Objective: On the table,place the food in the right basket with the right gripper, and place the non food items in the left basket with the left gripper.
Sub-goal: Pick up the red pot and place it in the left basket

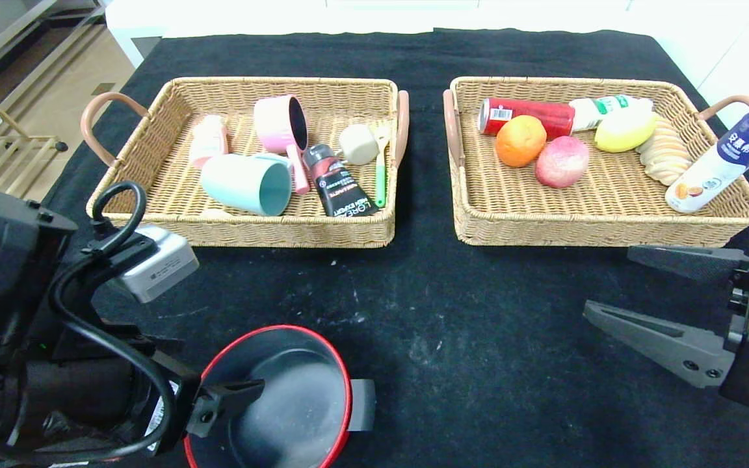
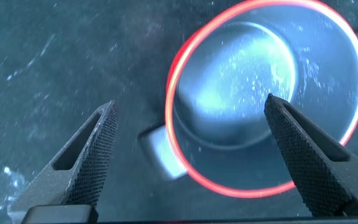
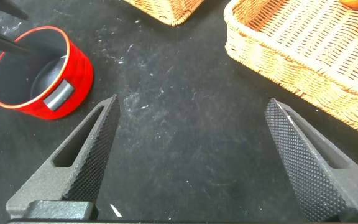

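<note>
1. The left gripper hangs directly above the red-walled round metal cup with two grey stub handles, jaws spread wide and holding nothing. In the left wrist view one finger stands over the cup's hollow and the other outside its rim, on one handle's side, so the near wall lies between them. I judge a straight drop would put the wall in the bite.
2. The cup stands upright on the black-clothed bench, mouth up, with no long axis to speak of; only its two handles break the round, one pointing toward the robot's right. It is the one item left outside the baskets, and it is not food, so it is bound for the left wicker basket with brown handles, which lies straight beyond the cup, well apart.
3. The right gripper hovers well to the right of the cup, near the front wall of the right wicker basket, jaws wide apart and empty. It is the farther arm by a good way.
4. Hard to make out: the left arm covers part of the cup's rim in the head view, and the frame's lower edge cuts the cup off. Whether a fingertip already touches the cup cannot be told.
</note>
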You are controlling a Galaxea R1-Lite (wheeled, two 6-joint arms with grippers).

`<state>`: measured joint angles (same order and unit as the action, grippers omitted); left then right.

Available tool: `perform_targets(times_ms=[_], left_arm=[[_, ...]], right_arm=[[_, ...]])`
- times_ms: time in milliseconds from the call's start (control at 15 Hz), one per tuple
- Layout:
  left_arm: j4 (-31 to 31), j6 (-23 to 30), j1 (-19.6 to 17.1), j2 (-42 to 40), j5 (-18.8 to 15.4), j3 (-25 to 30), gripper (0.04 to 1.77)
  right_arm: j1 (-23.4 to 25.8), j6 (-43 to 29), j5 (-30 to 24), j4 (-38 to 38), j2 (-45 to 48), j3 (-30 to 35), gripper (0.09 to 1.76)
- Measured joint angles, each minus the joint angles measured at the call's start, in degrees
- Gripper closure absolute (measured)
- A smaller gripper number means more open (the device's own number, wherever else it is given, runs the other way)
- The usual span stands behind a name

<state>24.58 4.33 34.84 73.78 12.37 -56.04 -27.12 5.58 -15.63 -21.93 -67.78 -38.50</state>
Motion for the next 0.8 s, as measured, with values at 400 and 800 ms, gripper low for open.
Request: perform_targets(times_ms=[400, 800], left_arm=[[0.7, 0.3, 0.0, 6.4, 0.2, -2.8, 0.10], [0.7, 0.3, -0.1, 10.0, 0.9, -3.3, 0.10]], right_arm=[[0.1, -0.1, 0.0, -0.1, 0.0, -0.2, 0.14], [0.1, 0.0, 0.0, -0.1, 0.1, -0.2, 0.14]])
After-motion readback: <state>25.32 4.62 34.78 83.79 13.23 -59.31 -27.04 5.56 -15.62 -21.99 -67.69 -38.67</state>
